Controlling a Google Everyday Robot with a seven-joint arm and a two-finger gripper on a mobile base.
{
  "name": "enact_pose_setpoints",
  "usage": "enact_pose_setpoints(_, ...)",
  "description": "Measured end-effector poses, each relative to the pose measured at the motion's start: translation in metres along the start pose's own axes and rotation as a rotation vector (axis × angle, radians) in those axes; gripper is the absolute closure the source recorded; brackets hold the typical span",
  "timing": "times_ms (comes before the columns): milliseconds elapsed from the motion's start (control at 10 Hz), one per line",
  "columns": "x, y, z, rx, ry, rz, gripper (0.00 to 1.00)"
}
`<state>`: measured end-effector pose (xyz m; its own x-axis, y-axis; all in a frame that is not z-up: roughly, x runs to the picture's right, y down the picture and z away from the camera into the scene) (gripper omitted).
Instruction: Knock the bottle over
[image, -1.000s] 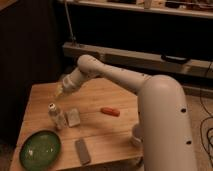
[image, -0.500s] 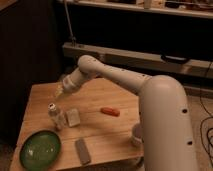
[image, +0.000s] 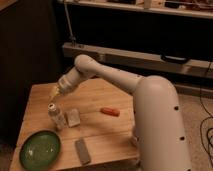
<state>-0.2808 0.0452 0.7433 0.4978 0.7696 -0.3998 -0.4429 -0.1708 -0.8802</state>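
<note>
A small clear bottle (image: 54, 116) with a white cap stands upright on the left part of the wooden table (image: 95, 135). My gripper (image: 53, 92), with its yellowish tip, hangs just above and slightly behind the bottle's cap, at the end of the white arm (image: 100, 72) that reaches in from the right. I see a small gap between the gripper and the cap. Nothing is visibly held.
A small white block (image: 73, 118) sits right beside the bottle. A green bowl (image: 40, 149) lies at the front left, a grey bar (image: 82, 151) at the front edge and an orange-red object (image: 110, 111) mid-table. The robot's white body (image: 160, 125) stands at the table's right.
</note>
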Motion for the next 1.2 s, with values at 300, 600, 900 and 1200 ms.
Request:
enact_pose_setpoints(300, 0.016, 0.021, 0.025, -0.045, 0.082, -0.033, 0.24)
enact_pose_setpoints(600, 0.019, 0.019, 0.021, -0.034, 0.059, -0.018, 0.52)
enact_pose_setpoints(900, 0.006, 0.004, 0.004, -0.043, 0.057, -0.016, 0.82)
enact_pose_setpoints(1200, 0.015, 0.018, 0.004, -0.072, 0.076, -0.011, 1.00)
